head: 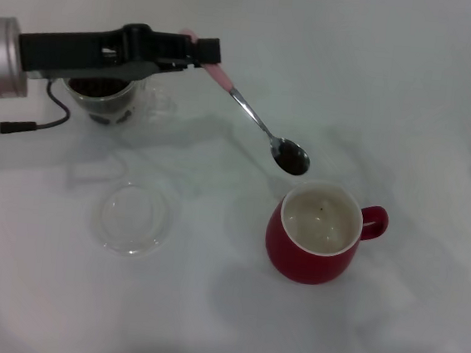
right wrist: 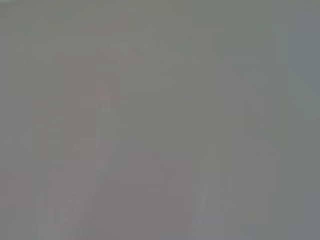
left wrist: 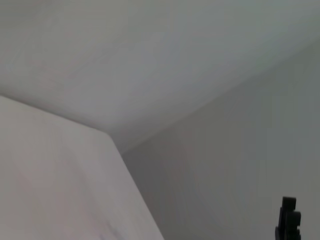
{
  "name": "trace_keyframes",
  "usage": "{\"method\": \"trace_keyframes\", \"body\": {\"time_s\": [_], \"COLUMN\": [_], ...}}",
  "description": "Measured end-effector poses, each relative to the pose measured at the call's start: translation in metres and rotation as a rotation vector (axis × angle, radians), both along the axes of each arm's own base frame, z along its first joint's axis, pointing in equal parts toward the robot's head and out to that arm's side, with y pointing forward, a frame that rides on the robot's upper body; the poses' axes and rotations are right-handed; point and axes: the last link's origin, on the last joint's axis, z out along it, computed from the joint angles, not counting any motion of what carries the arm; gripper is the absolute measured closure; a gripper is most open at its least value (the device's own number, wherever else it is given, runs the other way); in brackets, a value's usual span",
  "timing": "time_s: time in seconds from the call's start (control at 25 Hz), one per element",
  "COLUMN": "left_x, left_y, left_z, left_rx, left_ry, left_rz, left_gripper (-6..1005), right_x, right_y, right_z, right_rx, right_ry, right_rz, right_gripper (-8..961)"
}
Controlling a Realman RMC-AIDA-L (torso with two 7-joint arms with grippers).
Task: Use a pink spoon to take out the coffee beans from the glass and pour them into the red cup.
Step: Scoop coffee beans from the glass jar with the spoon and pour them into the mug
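A white table [head: 410,93] fills the head view and carries everything in sight. Across its far left side reaches the left arm, a silver cylinder leading into a black body, ending in the left gripper [head: 199,52], which is clamped on the pale pink handle of the pink spoon [head: 257,122]. The red cup [head: 320,233] is the biggest vessel, standing upright toward the near right with its loop handle pointing right and its white inside showing a small dark speck at the bottom. A flat round clear glass saucer [head: 134,217] lies on the table to the left of the cup, well apart from it. The glass [head: 109,98] stands at the far left, partly hidden under the arm, with coffee beans [head: 98,88] visible inside it as a dark heap. The spoon slants down from the gripper toward the right, its metal bowl hanging in the air just beyond the cup's far rim and holding a dark load of beans. The right gripper appears in no view; the right wrist view is a featureless grey.
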Motion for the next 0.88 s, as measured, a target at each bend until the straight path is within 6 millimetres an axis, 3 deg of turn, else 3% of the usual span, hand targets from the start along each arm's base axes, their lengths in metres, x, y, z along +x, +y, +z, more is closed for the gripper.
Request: {"method": "trace_keyframes", "body": {"time_s": [0.4, 0.88], "left_x": [0.028, 0.056], "left_y": [0.009, 0.026], "left_z": [-0.026, -0.040], "left_rx": [-0.043, 0.004], "left_ry": [0.115, 0.284], "left_rz": [-0.108, -0.246], "left_gripper": [872, 871], "right_x": [-0.001, 0.000], "right_y": [-0.001, -0.001], "right_z": [-0.002, -0.003], "right_rx": [-0.015, -0.021], "right_ry": [-0.003, -0.006], "right_rz": [0.009, -0.001], "right_gripper": [416, 415]}}
